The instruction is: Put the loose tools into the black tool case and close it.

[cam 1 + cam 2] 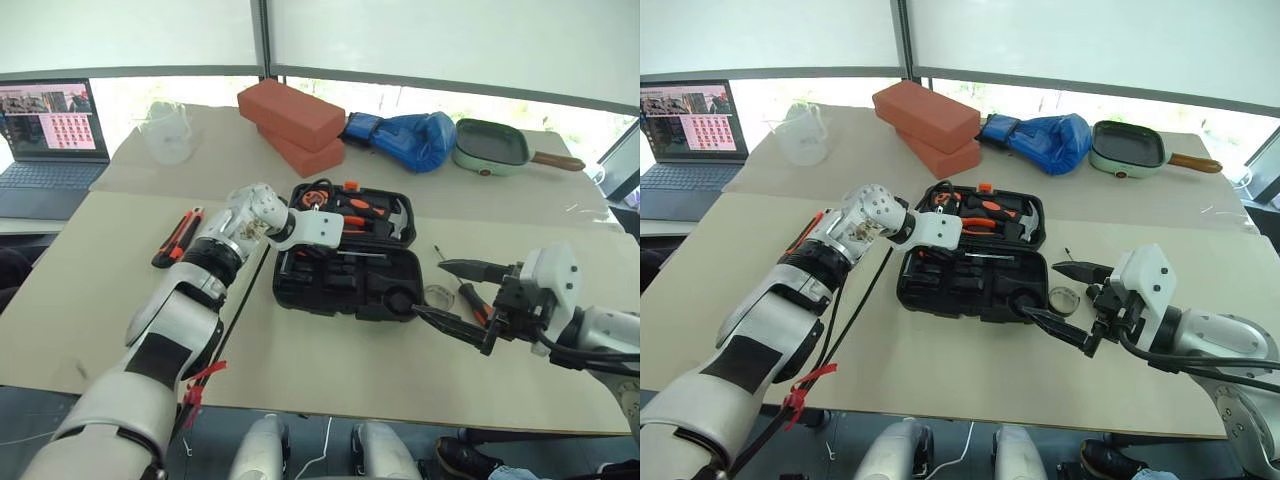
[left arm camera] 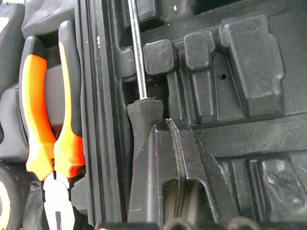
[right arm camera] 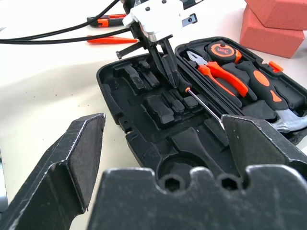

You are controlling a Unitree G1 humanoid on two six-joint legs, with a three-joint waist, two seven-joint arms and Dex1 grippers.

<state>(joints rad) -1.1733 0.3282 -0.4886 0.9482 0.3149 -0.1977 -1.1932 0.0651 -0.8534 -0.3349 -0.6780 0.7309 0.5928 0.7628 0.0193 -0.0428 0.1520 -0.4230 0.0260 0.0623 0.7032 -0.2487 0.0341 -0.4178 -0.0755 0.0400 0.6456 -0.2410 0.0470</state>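
Our left gripper (image 3: 169,79), jaws closed beside the screwdriver (image 3: 201,103), should seat it in the tool case (image 1: 330,285); right gripper (image 1: 455,295) jaws gape.

The black moulded-plastic hinged tool case (image 3: 144,139) looked matt and faintly grained. The steel-shaft screwdriver (image 3: 204,103) gleamed (its handle dull black). The orange-handled pliers (image 3: 218,76) had smooth, glossy grips. The brick-red rectangular blocks (image 1: 292,125) looked rough.
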